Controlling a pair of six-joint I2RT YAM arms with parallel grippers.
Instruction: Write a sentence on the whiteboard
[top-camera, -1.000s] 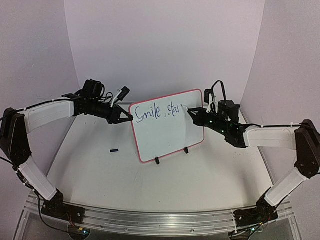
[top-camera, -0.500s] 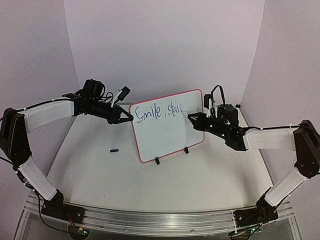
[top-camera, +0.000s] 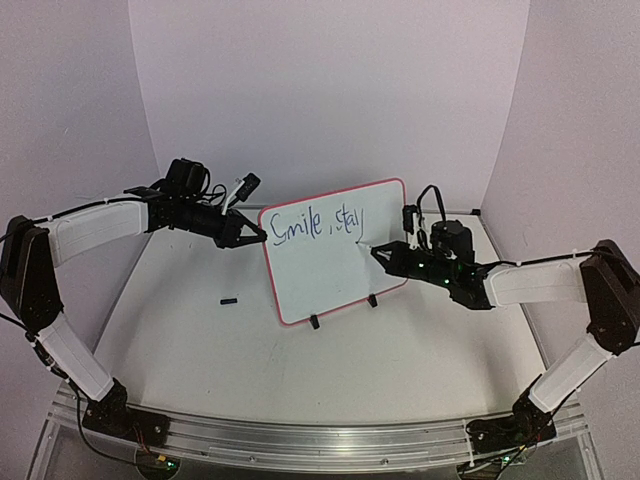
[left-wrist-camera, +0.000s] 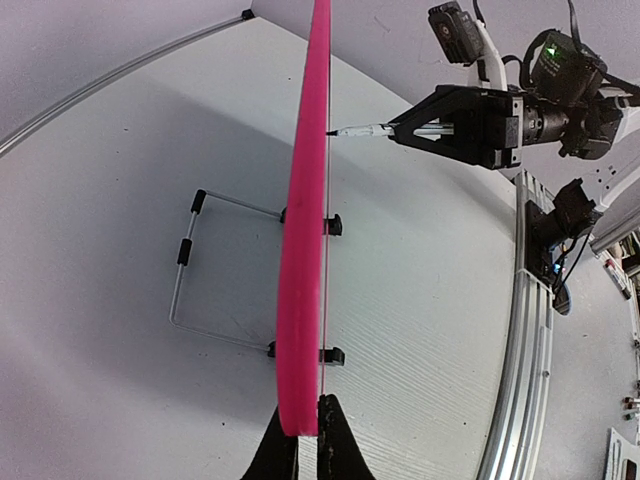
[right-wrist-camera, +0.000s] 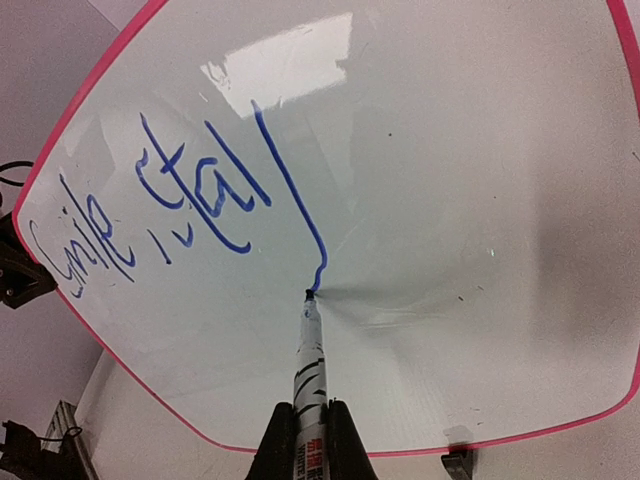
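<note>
Here we see one whiteboard (top-camera: 330, 275). Our left gripper (top-camera: 259, 238) clamps its nine-o'clock edge, and our right gripper (top-camera: 380, 253) pinches one marker (right-wrist-camera: 310, 370), tip touching the two-word sentence (top-camera: 318, 223).

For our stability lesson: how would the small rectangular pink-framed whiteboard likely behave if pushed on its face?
Probably stiff: side-on, the pink-framed whiteboard looks straight. Likely light and tippy: it stands on black clip feet and a thin wire prop. The left gripper pinching its edge likely steadies it against the blue-ink marker.
</note>
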